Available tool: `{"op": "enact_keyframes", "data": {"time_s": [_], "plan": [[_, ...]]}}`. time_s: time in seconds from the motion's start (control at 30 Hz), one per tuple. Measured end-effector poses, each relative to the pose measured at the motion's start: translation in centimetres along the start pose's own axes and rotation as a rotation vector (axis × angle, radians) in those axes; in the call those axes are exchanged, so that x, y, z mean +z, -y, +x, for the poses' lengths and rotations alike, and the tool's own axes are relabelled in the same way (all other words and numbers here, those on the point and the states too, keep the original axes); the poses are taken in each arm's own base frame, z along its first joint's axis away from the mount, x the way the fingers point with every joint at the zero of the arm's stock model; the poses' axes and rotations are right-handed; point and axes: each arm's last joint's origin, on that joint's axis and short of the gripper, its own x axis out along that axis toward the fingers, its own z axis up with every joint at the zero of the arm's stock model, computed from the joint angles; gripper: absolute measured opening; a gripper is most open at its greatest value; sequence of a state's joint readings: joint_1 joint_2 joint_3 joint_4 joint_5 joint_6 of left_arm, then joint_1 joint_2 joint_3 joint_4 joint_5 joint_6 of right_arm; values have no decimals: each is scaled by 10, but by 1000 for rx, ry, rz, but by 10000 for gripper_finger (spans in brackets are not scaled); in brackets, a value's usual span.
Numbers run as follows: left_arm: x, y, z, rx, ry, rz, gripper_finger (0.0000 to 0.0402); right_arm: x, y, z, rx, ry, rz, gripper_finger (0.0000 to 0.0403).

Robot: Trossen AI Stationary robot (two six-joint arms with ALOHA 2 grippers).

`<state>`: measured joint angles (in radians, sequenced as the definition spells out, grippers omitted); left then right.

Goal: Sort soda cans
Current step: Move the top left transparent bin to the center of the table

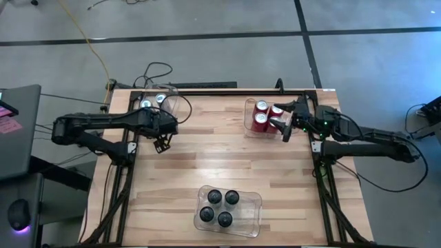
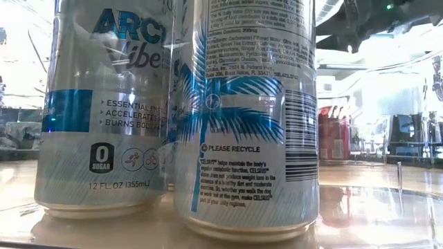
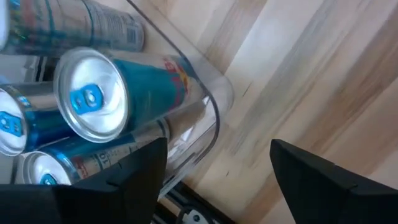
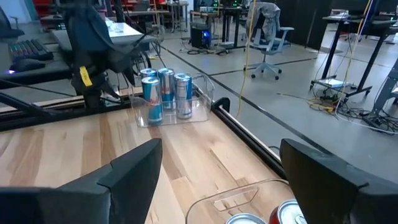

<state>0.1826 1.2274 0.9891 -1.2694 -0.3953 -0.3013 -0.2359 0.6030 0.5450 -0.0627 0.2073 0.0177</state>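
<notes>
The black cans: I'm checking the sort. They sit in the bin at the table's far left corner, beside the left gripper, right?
No. The black cans sit in the bin at the table's near edge, mid-table, away from both grippers; the high view shows it.

Four black cylindrical metal cans [image 1: 219, 207] at six o'clock, four red cans [image 1: 262, 115] at two o'clock, four silver-blue cans [image 4: 164, 93] at ten o'clock.

I noted red cans [image 1: 262, 114] in one clear bin [image 1: 249, 128], black cans [image 1: 222, 207] with dark tops in another. Silver-blue cans [image 4: 164, 93] had silver lids and blue tabs; one showed a blue palm print. Table [image 1: 227, 162] was pale striped wood.
</notes>
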Motion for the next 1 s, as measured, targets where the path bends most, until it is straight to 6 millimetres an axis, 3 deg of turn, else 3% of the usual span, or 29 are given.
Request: {"op": "enact_keyframes", "data": {"time_s": [0.4,1.0], "plan": [[-5,1,29,-6,-32,8,241,-1,0,0,0,-11,-2,342],[4,-3,32,-72,25,-2,87,-1,0,0,0,-11,-2,342]]}}
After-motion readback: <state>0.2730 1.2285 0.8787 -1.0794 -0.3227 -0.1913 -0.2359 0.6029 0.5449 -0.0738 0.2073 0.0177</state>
